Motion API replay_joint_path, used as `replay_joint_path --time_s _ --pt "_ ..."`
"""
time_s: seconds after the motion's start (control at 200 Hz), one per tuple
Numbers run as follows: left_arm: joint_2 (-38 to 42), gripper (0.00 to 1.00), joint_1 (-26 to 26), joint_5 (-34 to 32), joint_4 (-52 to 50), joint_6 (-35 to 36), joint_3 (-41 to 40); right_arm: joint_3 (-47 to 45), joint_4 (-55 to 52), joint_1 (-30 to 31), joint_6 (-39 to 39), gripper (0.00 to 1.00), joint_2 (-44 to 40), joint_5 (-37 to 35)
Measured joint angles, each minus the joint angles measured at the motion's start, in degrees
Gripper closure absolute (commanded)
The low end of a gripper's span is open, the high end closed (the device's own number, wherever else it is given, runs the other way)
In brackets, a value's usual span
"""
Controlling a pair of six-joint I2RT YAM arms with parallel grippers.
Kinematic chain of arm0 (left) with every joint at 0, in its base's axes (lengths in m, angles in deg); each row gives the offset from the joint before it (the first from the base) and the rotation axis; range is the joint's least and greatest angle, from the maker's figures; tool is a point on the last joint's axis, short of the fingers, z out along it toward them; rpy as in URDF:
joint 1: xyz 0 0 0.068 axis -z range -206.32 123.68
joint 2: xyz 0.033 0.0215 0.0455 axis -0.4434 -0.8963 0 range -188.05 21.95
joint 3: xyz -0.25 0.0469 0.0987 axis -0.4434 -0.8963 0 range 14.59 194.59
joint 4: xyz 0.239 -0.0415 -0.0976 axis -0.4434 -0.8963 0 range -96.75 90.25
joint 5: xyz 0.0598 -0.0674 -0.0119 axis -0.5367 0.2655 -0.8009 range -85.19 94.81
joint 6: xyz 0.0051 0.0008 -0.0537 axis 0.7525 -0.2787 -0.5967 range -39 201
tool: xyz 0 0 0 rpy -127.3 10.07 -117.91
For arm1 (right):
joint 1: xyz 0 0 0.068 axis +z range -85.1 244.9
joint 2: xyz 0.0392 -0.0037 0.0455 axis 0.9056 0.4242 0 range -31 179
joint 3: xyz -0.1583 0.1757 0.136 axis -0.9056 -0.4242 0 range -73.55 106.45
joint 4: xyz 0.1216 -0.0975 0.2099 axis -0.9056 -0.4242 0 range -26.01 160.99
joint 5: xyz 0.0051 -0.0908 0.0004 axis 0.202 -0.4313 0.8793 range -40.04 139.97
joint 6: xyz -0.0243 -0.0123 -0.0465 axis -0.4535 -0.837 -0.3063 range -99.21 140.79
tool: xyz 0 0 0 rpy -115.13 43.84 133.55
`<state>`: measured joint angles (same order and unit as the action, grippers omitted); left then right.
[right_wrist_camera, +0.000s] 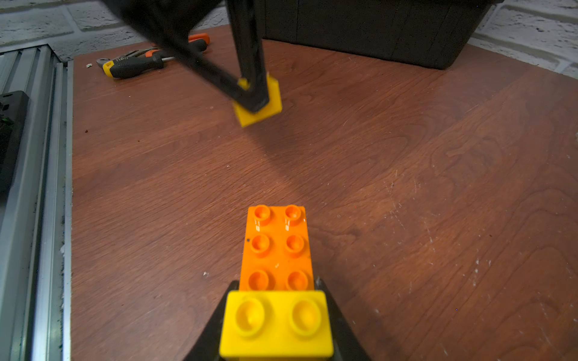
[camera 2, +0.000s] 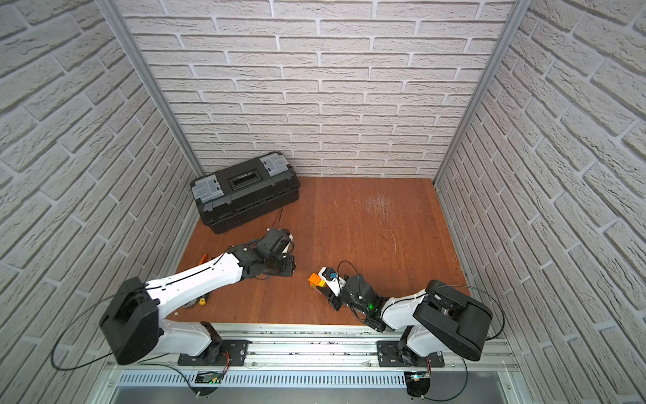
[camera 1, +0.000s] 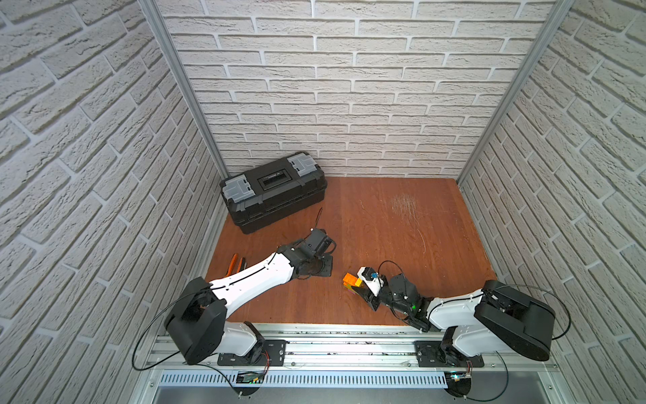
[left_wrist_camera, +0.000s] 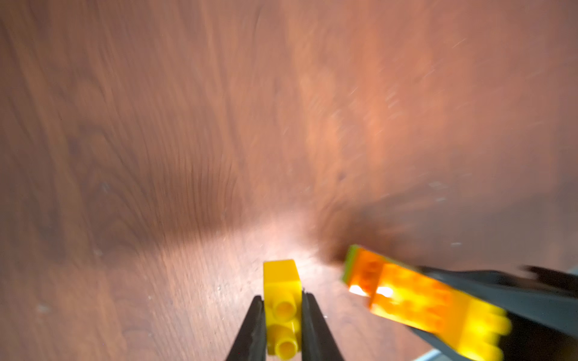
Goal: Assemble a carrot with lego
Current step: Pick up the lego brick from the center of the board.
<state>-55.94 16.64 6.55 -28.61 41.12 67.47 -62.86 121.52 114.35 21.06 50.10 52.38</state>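
Pliers (camera 1: 235, 263): on the table (camera 1: 384, 224), well outside the left fingers. Left gripper (left_wrist_camera: 283, 297): fingers pinching a yellow brick (left_wrist_camera: 281, 276) that sticks out past the tips, seemingly lifted off the table, though the view is blurred. Carrot (right_wrist_camera: 276, 243): part-built, orange layer up, one yellow prong (right_wrist_camera: 276, 325) seated near the finger roots, clamped between the right gripper (right_wrist_camera: 276, 281) fingers, well apart from the left tips.

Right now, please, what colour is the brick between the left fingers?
Yellow brick, best seen in the left wrist view.
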Motion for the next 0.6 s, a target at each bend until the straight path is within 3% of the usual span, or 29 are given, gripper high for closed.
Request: replay_joint_path --time_s 0.205,0.405,0.6 --pt "0.9 1.00 -1.3 7.5 -4.7 6.6 9.2 0.0 0.3 0.1 0.0 0.97 0.2 0.0" --pt "-6.6 1.00 0.9 14.3 -8.5 11.3 12.0 0.0 1.5 0.3 0.0 0.97 1.1 0.0" --pt "-12.2 1.00 5.1 15.4 -11.5 13.5 13.1 0.0 2.9 0.3 0.0 0.97 2.2 0.2"
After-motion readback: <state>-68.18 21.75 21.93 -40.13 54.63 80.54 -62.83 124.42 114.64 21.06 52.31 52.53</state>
